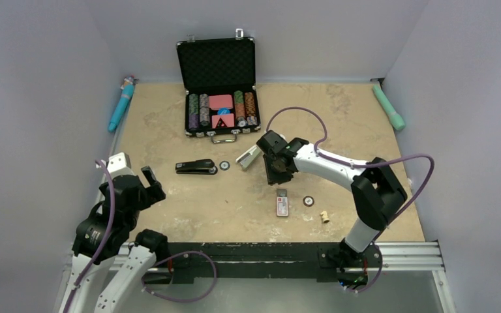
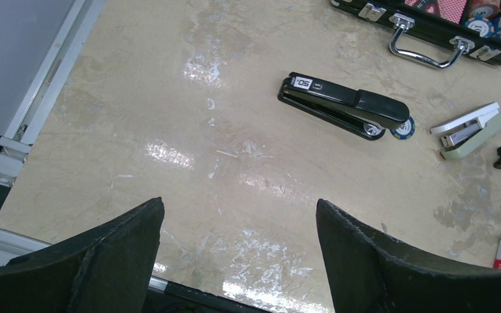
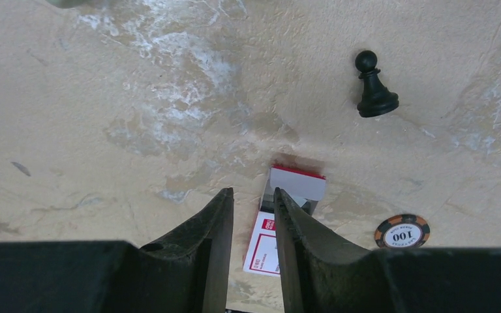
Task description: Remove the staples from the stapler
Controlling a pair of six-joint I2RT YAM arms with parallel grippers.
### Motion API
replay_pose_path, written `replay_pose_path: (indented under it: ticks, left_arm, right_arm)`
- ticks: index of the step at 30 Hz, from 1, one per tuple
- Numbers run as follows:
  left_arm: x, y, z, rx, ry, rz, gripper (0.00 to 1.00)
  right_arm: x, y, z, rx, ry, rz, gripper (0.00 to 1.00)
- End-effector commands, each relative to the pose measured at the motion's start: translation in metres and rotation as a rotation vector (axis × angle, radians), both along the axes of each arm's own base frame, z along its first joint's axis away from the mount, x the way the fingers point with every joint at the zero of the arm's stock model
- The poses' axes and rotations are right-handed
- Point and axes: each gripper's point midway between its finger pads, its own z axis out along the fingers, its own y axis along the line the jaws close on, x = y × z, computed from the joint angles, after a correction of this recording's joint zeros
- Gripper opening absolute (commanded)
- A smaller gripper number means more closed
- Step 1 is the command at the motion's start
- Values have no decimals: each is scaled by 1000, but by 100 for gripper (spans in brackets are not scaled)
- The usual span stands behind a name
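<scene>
The black stapler (image 1: 196,167) lies shut on the table left of centre, and shows in the left wrist view (image 2: 342,104) with a white "50" label at one end. The staples are not visible in any view. My left gripper (image 1: 149,180) (image 2: 239,205) is wide open and empty, high at the near left, well short of the stapler. My right gripper (image 1: 278,177) (image 3: 253,192) hovers right of centre, jaws a narrow gap apart with nothing between them. Beyond its tips lies a small red-and-white box (image 3: 297,182) (image 1: 282,203).
A pale stapler (image 1: 248,157) (image 2: 470,129) lies next to my right gripper. An open poker chip case (image 1: 220,85) stands at the back. Loose chips (image 1: 224,165) (image 3: 402,231), a black pawn (image 3: 373,88) and a small cream chess piece (image 1: 325,216) lie about. Blue (image 1: 121,103) and green (image 1: 389,107) tools lie at the sides.
</scene>
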Motion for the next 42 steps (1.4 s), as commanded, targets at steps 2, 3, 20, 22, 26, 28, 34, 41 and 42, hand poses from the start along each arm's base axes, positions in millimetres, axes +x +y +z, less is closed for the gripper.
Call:
replay_pose_path:
  ticks: [2,3,20,22,26,28,34,41,42]
  left_arm:
    - [10,-10,7,-11,-7,-50,90]
    - [10,-10,7,-12,-4,-51,90]
    - [7,-7,8,-11,-13,-29,90]
    - [7,-6,8,-11,-14,-27,90]
    - [7,-6,8,-11,-13,-27,90]
    - [7,-6,8,-10,-10,-27,90]
    - [7,-5,8,-10,-11,-18,90]
    - [8,-6,8,-9,-9,-27,90]
    - [8,-7,8,-11,-9,-34,90]
  right_arm:
    - [14,1,7,-18,-39,37,37]
    - [13,-2,5,-29,-39,40,39]
    - [14,-53,-19,-289,-72,52,48]
    - [13,-51,-21,-285,-65,66,48]
    - [13,-45,-24,-265,-56,105,48]
    - [11,-42,-23,-249,-50,122,48]
    - [5,-37,-20,-199,-45,139,48]
    - [-9,-25,-15,-104,-18,166,45]
    - [-11,-23,-12,-88,-14,169,44]
